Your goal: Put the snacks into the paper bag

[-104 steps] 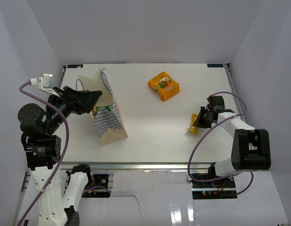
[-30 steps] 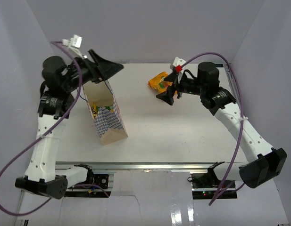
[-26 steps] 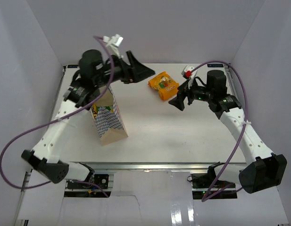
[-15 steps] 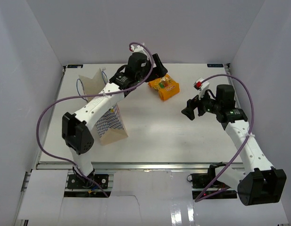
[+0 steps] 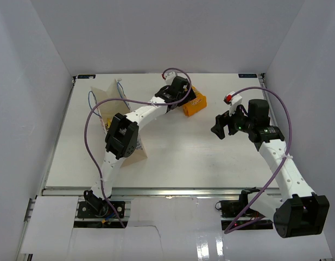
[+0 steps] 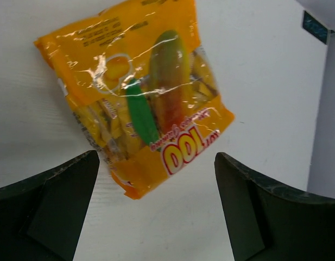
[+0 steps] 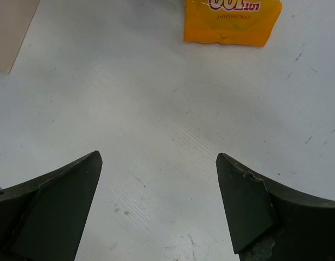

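The puffy orange snack packet (image 5: 195, 103) lies flat at the back middle of the table. My left gripper (image 5: 183, 99) hovers over it, open. In the left wrist view the packet (image 6: 145, 98) fills the upper frame. Its lower corner reaches between the spread fingers of the left gripper (image 6: 156, 159), which do not touch it. The paper bag (image 5: 102, 99) stands at the back left with its tan flap up, partly hidden by my left arm. My right gripper (image 5: 218, 126) hangs open over bare table, right of the packet. In its own view the right gripper (image 7: 157, 156) is empty, with the packet's edge (image 7: 232, 24) ahead.
A corner of the tan paper bag (image 7: 10, 27) shows at the upper left of the right wrist view. My left arm's elbow (image 5: 122, 137) lies across the bag's patterned side. White walls close in the table (image 5: 172, 157) on three sides. Purple cables loop off both arms.
My left arm swung from above the paper bag rightward to the orange packet. My right arm rose and its gripper opened.
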Controlling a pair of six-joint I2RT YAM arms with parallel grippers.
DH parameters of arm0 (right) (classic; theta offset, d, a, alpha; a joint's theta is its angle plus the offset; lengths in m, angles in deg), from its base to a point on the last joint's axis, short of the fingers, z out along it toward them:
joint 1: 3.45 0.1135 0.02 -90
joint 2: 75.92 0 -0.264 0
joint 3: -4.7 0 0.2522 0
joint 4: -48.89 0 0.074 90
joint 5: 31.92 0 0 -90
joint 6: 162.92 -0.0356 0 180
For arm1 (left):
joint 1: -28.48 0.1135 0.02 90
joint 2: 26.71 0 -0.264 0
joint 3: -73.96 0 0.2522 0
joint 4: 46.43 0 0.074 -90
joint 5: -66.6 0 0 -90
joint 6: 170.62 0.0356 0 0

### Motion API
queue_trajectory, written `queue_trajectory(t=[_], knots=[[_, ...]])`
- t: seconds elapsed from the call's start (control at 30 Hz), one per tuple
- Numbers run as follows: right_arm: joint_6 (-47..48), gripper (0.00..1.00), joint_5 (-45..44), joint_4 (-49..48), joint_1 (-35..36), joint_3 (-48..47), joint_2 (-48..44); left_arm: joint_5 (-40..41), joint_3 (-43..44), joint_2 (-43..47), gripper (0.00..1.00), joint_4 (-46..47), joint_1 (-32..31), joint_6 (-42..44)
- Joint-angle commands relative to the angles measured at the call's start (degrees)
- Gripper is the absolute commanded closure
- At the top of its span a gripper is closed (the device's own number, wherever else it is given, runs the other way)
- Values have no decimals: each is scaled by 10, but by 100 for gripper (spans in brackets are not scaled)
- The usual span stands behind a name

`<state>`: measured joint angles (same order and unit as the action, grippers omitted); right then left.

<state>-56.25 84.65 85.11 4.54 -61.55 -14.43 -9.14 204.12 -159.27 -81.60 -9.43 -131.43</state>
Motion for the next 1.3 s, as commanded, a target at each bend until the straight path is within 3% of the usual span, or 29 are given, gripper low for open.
queue_trajectory(t=[0.0, 0.27, 0.47, 0.77, 0.97, 1.27], knots=[[-12, 9, -7, -14, -1, 11, -7, 57, 25, 12, 2, -2, -2, -32], [-21, 9, -10, -15, 1, 12, 3, 80, 39, -37, 2, -21, 4, -57], [-20, 9, -12, -16, 4, 1, 7, 41, 65, -73, 2, -21, 28, -87], [-23, 9, -6, -16, 8, -9, 13, -4, 91, -111, 11, 2, 51, -90], [-23, 9, -6, -16, 9, -11, 13, -42, 55, -102, 47, 47, 64, -85], [-25, 9, -1, -17, 10, -22, 13, -86, 19, -33, 94, 142, 64, 18]])
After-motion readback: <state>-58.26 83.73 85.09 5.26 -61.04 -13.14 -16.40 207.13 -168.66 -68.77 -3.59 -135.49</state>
